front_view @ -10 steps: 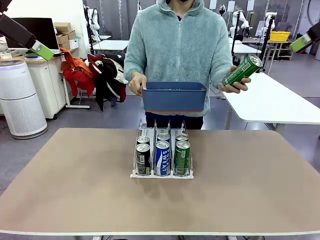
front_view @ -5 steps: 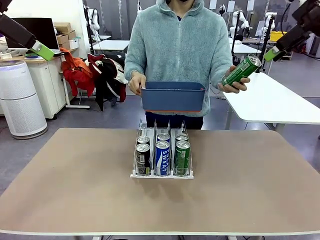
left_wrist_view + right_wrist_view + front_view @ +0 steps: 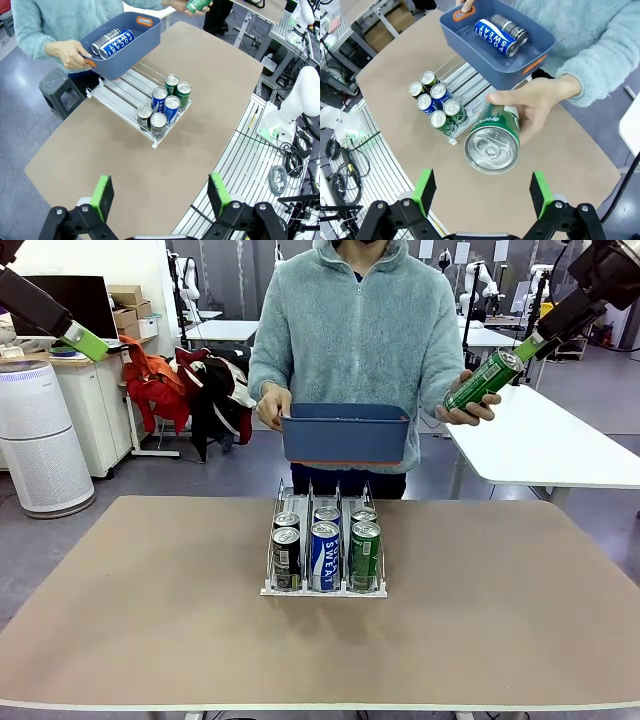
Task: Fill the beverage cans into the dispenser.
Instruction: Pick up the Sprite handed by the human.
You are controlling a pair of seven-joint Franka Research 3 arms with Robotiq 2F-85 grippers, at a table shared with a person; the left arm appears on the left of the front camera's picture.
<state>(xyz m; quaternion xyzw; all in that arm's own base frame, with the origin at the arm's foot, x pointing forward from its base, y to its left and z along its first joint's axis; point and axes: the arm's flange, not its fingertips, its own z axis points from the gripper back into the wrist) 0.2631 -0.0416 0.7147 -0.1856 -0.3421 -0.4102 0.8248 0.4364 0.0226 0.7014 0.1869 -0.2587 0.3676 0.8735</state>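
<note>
— Entry one: the dispenser?
— Dispenser [image 3: 323,591]: middle of the table [image 3: 150,620]. It holds six cans, upright at its near end, two per lane. Black cans [image 3: 286,558] at 9 o'clock, blue SWEAT cans [image 3: 324,555] in the centre lane, green cans [image 3: 364,555] at 3 o'clock.
— Loose stock?
— Held green can [image 3: 485,380]: tilted, in a person's hand [image 3: 468,408], off the table at 2 o'clock from the dispenser. Blue bin [image 3: 347,435]: in the other hand [image 3: 272,405], at 12 o'clock above the dispenser. Lying in it are a Pocari Sweat can [image 3: 496,37] and a dark can [image 3: 509,28].
— Grippers?
— Right gripper [image 3: 482,189]: fingers wide apart; the held green can's silver top faces the gap, no contact visible. Left gripper [image 3: 162,192]: fingers wide apart, nothing between them, raised at 10 o'clock from the dispenser.
</note>
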